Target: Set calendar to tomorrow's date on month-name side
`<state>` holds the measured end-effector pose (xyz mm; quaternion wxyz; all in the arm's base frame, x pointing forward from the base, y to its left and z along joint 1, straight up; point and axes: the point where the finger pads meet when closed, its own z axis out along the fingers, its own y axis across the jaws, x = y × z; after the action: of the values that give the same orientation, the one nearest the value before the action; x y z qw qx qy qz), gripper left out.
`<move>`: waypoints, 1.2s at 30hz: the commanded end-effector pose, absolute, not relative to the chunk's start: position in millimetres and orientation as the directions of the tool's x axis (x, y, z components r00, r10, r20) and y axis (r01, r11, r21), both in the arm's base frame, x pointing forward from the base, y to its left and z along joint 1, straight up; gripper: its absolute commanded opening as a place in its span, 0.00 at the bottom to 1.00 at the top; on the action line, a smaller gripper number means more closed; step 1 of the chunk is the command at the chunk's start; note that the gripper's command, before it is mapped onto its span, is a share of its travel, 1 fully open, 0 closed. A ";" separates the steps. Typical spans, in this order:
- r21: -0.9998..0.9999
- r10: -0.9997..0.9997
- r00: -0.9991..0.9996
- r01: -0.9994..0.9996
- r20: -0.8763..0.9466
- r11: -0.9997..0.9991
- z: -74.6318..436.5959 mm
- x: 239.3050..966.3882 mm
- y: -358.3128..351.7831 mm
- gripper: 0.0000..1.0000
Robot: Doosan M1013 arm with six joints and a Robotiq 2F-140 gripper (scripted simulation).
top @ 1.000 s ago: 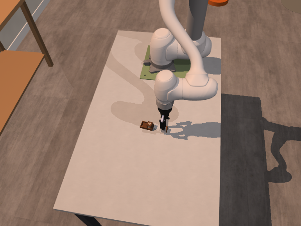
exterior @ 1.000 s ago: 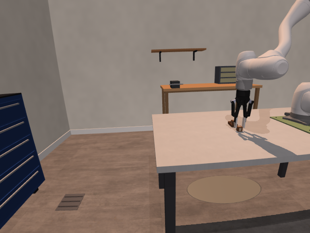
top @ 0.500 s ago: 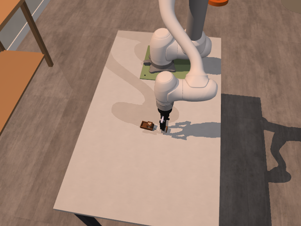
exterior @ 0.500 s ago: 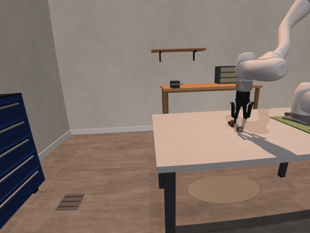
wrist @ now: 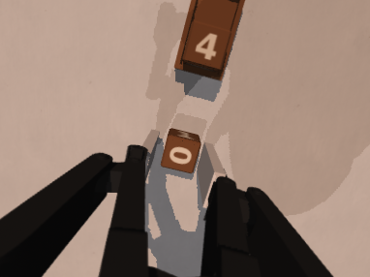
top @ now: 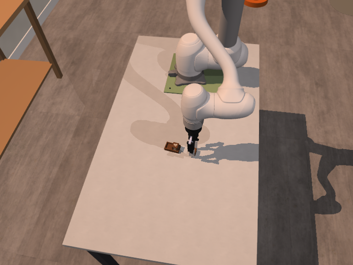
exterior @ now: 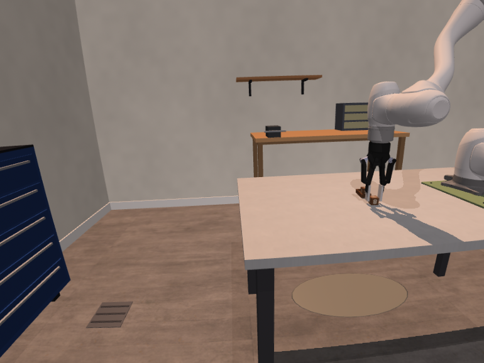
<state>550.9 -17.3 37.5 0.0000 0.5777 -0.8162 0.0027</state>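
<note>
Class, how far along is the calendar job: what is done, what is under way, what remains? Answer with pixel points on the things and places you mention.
Done: one cube, a 4 on top, sits in the tray [top: 168,150] [wrist: 180,58].

Under way: the open gripper [top: 191,153] [exterior: 375,191] [wrist: 178,150] straddles the other cube [exterior: 374,200] [wrist: 180,155] on the table.

Left: grip that cube, set it beside the first with digits upright, then let go.

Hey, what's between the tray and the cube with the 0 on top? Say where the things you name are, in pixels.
No object, only a bare, partly shadowed stretch of table [wrist: 191,107] between the tray [wrist: 179,56] and the 0 cube [wrist: 180,155]; the wrist view shows it.
</note>
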 end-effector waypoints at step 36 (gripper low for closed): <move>0.003 -0.943 -0.334 -0.943 0.003 0.334 32.5 546.0 -17.9 0.16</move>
<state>550.8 -17.3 37.5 0.0000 0.5777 -0.8162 0.0027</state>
